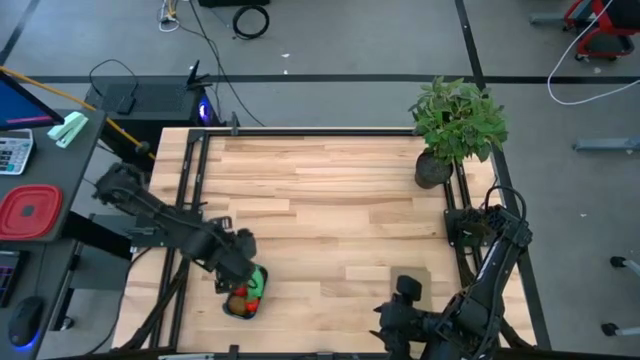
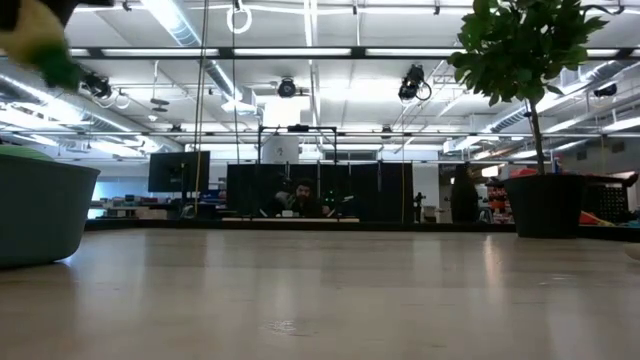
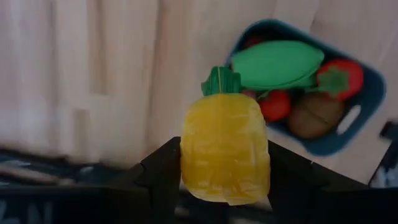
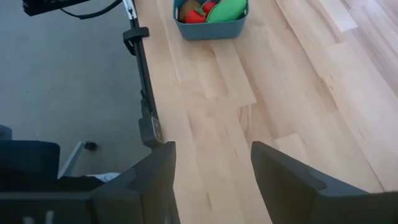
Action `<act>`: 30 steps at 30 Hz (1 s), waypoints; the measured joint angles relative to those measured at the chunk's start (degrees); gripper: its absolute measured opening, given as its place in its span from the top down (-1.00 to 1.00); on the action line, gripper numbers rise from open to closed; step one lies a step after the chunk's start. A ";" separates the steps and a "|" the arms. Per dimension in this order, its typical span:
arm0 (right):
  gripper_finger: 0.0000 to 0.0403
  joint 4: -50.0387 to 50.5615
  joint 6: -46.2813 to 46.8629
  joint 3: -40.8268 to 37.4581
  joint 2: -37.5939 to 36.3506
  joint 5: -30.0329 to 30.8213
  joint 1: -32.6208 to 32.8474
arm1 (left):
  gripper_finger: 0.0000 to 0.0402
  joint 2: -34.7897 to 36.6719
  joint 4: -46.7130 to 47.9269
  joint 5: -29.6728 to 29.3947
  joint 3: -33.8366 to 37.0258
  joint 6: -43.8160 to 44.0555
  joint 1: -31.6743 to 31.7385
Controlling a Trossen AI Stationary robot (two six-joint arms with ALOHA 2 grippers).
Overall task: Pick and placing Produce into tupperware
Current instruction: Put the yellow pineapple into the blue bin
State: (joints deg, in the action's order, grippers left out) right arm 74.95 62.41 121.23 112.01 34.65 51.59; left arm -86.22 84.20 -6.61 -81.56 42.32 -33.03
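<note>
Tabletop [image 1: 330, 200] seen from above: the left gripper [image 1: 240, 262] hangs over the tupperware [image 1: 245, 295] near the front-left corner, likely so its load can drop straight in. The right gripper [image 1: 395, 318] waits by the front edge, toward the right corner.

At table level, the tupperware's wall [image 2: 40, 215] stands at the left edge.

The left wrist view shows that gripper clamped on a yellow pineapple [image 3: 225, 152]; beyond it the tupperware [image 3: 367, 106] holds a green piece [image 3: 277, 64], red pieces and a brown one.

The right wrist view shows its fingers [image 4: 155, 180] apart and empty.
</note>
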 joint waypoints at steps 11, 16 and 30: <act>-0.09 -0.02 -1.07 0.00 0.00 1.75 -0.19 | -0.01 5.27 -28.73 5.74 21.60 11.53 -7.43; -0.09 -0.02 -1.64 0.00 0.00 1.75 -0.19 | -0.07 5.27 -33.37 5.65 25.70 12.63 -9.83; -0.09 0.01 -3.43 0.00 0.00 1.77 -1.73 | -0.38 5.23 -42.28 8.07 25.20 15.64 -10.17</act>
State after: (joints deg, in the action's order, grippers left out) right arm 74.96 58.98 121.23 112.01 36.42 49.85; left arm -80.99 41.91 1.46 -56.36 57.96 -43.20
